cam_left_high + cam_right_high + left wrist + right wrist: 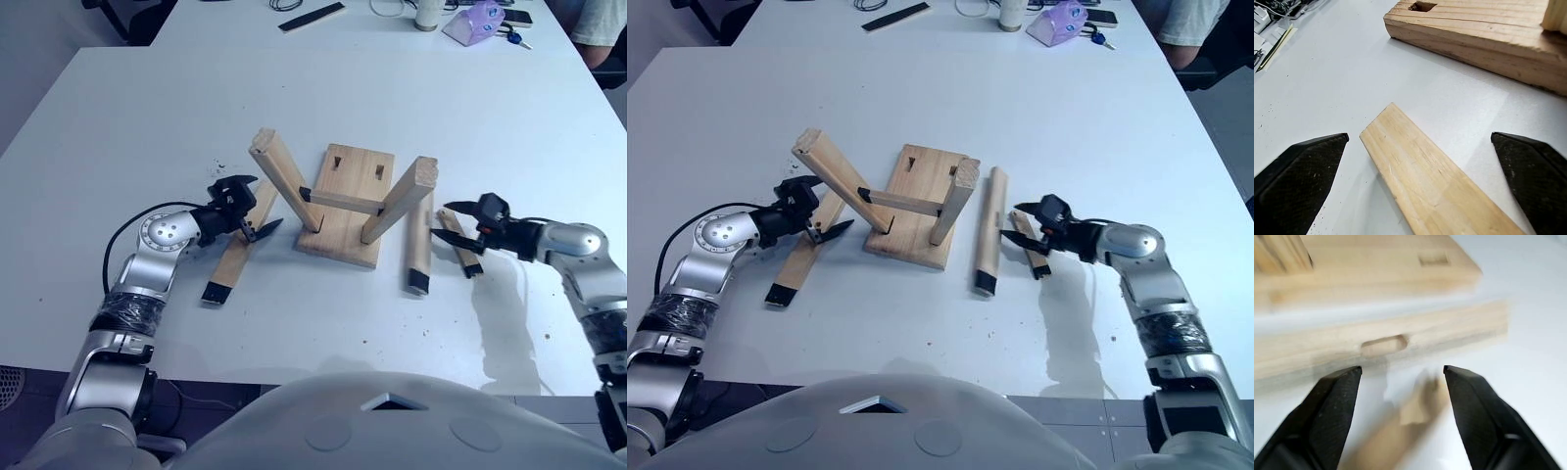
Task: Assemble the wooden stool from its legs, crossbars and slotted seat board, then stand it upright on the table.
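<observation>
The slotted seat board (345, 238) lies flat at the table's middle. Two legs (279, 166) (402, 196) stand tilted in it, joined by a crossbar (343, 199). A loose leg (235, 255) with a black tip lies left of the board; my left gripper (266, 203) is open, its fingers (1298, 181) straddling that leg's far end (1435, 181). A second loose leg (418, 245) lies right of the board. Beside it is a short crossbar (458, 247), with my open right gripper (440, 219) just above its end (1415, 406).
A black strip (312, 17), a cup (426, 15), a purple object (477, 22) and keys lie along the table's far edge. Bare white table (147, 117) stretches behind and in front of the stool parts.
</observation>
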Controlling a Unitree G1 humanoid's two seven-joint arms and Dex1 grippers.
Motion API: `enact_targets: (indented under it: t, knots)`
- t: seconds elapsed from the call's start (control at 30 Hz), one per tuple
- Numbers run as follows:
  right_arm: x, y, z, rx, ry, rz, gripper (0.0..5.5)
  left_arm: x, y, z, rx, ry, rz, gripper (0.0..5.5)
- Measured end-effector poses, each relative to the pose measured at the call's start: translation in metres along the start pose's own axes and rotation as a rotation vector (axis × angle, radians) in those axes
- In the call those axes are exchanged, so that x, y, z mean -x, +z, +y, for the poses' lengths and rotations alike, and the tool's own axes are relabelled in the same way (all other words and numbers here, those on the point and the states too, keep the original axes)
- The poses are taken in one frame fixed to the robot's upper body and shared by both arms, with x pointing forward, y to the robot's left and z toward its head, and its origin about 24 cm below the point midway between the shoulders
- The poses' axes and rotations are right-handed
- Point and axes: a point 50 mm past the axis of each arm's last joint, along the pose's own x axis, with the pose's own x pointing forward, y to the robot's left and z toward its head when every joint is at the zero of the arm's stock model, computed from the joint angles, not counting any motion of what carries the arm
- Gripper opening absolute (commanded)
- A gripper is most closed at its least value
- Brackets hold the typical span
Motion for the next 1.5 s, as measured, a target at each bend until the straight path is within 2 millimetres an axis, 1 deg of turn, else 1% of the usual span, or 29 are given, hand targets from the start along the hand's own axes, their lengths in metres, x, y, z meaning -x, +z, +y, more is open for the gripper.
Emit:
enact_targets:
  t: [0.23, 0.3, 0.43, 0.5, 0.57, 0.63, 0.7, 0.73, 0.77, 0.83, 0.87, 0.97, 1.03, 1.07, 1.13, 1.17, 1.27, 1.33, 1.43, 1.5]
  knots:
    - [0.004, 0.014, 0.014, -0.03, 0.023, -0.017, 3.09, 0.002, -0.001, 0.002, -0.003, 0.014, -0.005, 5.4]
    - [0.007, 0.024, 0.013, -0.016, 0.01, -0.04, 3.09, 0.002, -0.001, 0.003, -0.003, 0.016, -0.004, 5.4]
    - [0.014, 0.05, 0.007, 0.027, -0.044, -0.111, 3.09, 0.001, 0.003, 0.003, -0.009, 0.015, -0.007, 5.4]
    - [0.013, 0.062, 0.01, 0.043, -0.041, -0.141, 3.09, -0.003, 0.008, 0.0, -0.012, 0.006, -0.017, 5.4]
    - [0.009, 0.076, 0.02, 0.057, -0.003, -0.192, 3.09, -0.013, 0.022, -0.006, -0.004, -0.012, -0.071, 5.4]
    - [0.001, 0.078, 0.033, 0.058, 0.047, -0.201, 3.09, -0.019, 0.037, -0.004, -0.006, -0.005, -0.12, 5.4]
    - [-0.011, 0.073, 0.046, 0.027, 0.094, -0.199, 3.09, -0.021, 0.047, 0.001, -0.009, 0.024, -0.148, 5.4]
    - [-0.024, 0.066, 0.056, 0.004, 0.121, -0.185, 3.09, -0.024, 0.053, 0.004, -0.002, 0.046, -0.166, 5.4]
    - [-0.033, 0.062, 0.062, -0.014, 0.143, -0.179, 3.09, -0.024, 0.056, 0.006, 0.001, 0.053, -0.179, 5.4]
    - [-0.051, 0.049, 0.07, -0.037, 0.151, -0.142, 3.09, -0.025, 0.061, 0.007, 0.002, 0.06, -0.195, 5.4]
    - [-0.056, 0.047, 0.07, -0.019, 0.146, -0.143, 3.09, -0.025, 0.063, 0.008, -0.002, 0.062, -0.201, 5.4]
    - [-0.061, 0.044, 0.05, 0.064, 0.064, -0.121, 3.09, -0.025, 0.071, 0.006, -0.024, 0.065, -0.226, 5.4]
    - [-0.058, 0.04, 0.035, 0.089, -0.008, -0.099, 3.09, -0.027, 0.084, 0.0, -0.046, 0.048, -0.267, 5.4]
    - [-0.053, 0.035, 0.026, 0.087, -0.05, -0.084, 3.09, -0.027, 0.092, -0.004, -0.059, 0.035, -0.3, 5.4]
    - [-0.044, 0.028, 0.019, 0.085, -0.085, -0.062, 3.09, -0.026, 0.097, -0.009, -0.07, 0.023, -0.326, 5.4]
    - [-0.039, 0.024, 0.017, 0.083, -0.099, -0.049, 3.09, -0.026, 0.097, -0.013, -0.071, 0.015, -0.328, 5.4]
    - [-0.029, 0.017, 0.015, 0.084, -0.116, -0.03, 3.09, -0.026, 0.09, -0.021, -0.058, -0.001, -0.306, 5.4]
    - [-0.022, 0.013, 0.018, 0.085, -0.119, -0.027, 3.09, -0.025, 0.085, -0.029, -0.047, -0.019, -0.297, 5.4]
    - [-0.014, 0.009, 0.021, 0.098, -0.121, -0.021, 3.09, -0.023, 0.087, -0.04, -0.045, -0.045, -0.303, 5.4]
    - [-0.008, 0.007, 0.024, 0.099, -0.134, -0.014, 3.09, -0.022, 0.089, -0.053, -0.038, -0.079, -0.308, 5.4]
